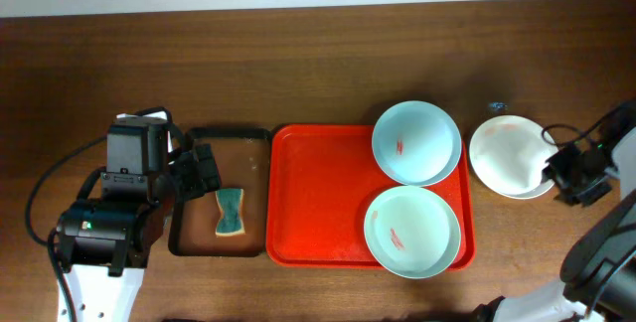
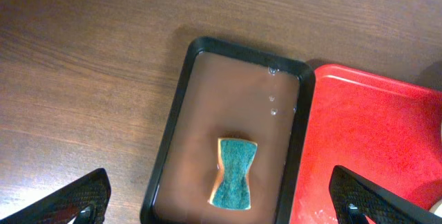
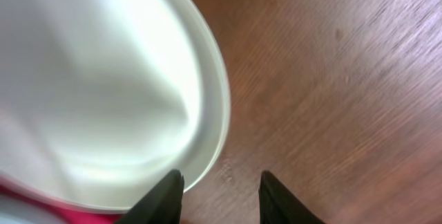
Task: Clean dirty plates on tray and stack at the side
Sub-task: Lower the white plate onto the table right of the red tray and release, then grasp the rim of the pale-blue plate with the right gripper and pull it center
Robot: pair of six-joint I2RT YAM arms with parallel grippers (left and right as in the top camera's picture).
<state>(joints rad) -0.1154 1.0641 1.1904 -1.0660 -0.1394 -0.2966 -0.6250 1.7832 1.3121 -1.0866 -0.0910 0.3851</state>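
Tabletop [image 1: 298,54] of dark wood is taken up at its middle by the red tray [image 1: 318,203], on whose right half two dirty plates are seated, the far plate [image 1: 416,141] and the near plate [image 1: 411,231], each marked with a red smear at its centre; a third plate [image 1: 507,155], whiter, is laid on the bare wood just right of the tray, at what is judged to be the stacking spot; a narrow black tray [image 1: 184,244] is set against the red tray's left edge, and a teal sponge [image 1: 231,213] is laid in it; the right gripper [image 1: 568,175] is held at the third plate's right rim with its fingers partly spread, bare wood alone being seen in the gap and the plate not pinched; the left gripper [image 1: 202,173] is held above the black tray, spread wide and empty; the coming move is judged to turn on this: the smeared plates lie to the left of the right gripper, beyond the white plate, so that arm is the nearer, whereas the sponge lies close beneath the left gripper, its long axis running along the black tray's length and across the line between the fingers, so that its narrow waist is offered to them; the smears and the whole layout are given by the overhead view only; the sponge's alignment is shown best by the left wrist view; the parted fingers beside the rim are made plain only by the right wrist view.
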